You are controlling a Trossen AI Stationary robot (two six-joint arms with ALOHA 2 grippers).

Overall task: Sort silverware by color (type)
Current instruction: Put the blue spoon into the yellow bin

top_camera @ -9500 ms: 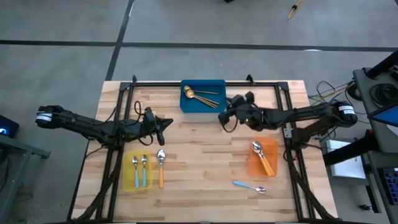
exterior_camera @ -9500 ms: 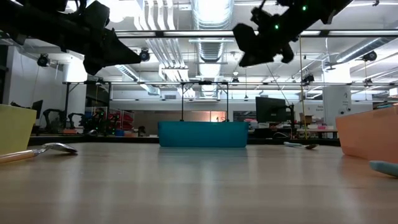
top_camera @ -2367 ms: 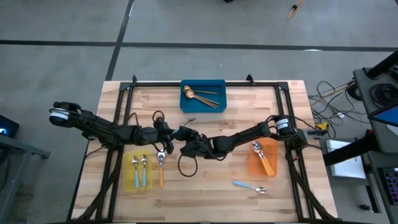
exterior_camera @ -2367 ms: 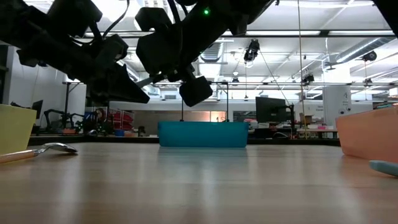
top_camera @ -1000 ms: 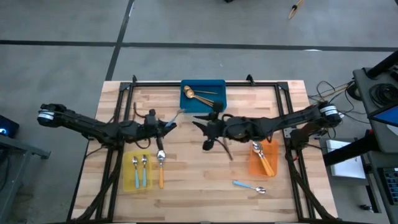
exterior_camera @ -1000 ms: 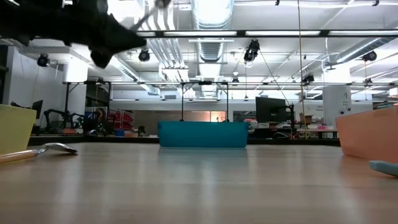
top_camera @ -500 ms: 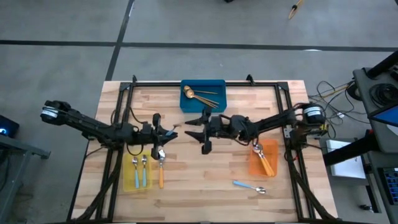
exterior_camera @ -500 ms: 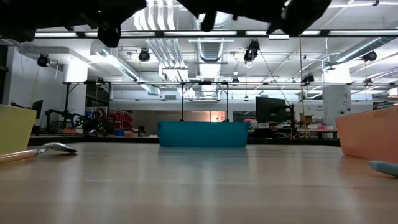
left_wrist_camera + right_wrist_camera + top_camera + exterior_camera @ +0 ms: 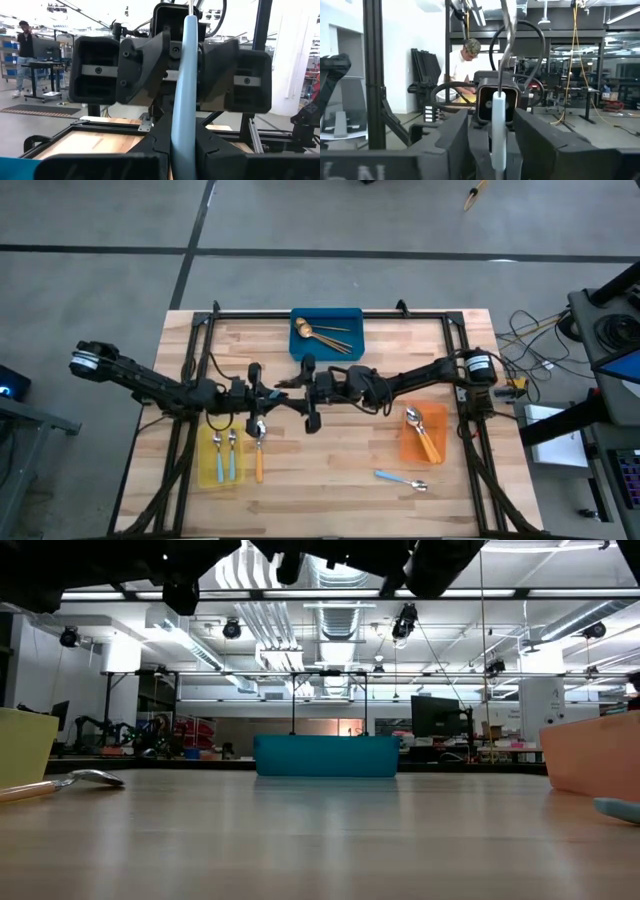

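**Bench (image 9: 350,445), contents left to right**

1. Yellow bin (image 9: 207,470), near left corner. It holds two blue-handled spoons (image 9: 224,450) lying side by side, so I take it as the blue lot's destination.
2. Orange-handled spoon (image 9: 259,452), loose on the bench just beside the yellow bin. Unsorted; it belongs across the bench.
3. Left gripper (image 9: 266,397), above mid-bench. It pinches a light-blue spoon (image 9: 182,100) by the handle, which stands up from between its fingers in the left wrist view.
4. Right gripper (image 9: 298,400), nose to nose with the left. Its fingers (image 9: 95,70) are spread wide either side of that same spoon and, as far as I can judge, not closed on it. I read this as a hand-over in mid-air.
5. Blue bin (image 9: 300,350), far edge, centre. It contains the gold spoons (image 9: 322,333).
6. Orange bin (image 9: 410,448), right side. It contains orange-handled spoons (image 9: 420,430).
7. Blue-handled spoon (image 9: 402,478), loose near the front edge, well apart from its bin. Unsorted.
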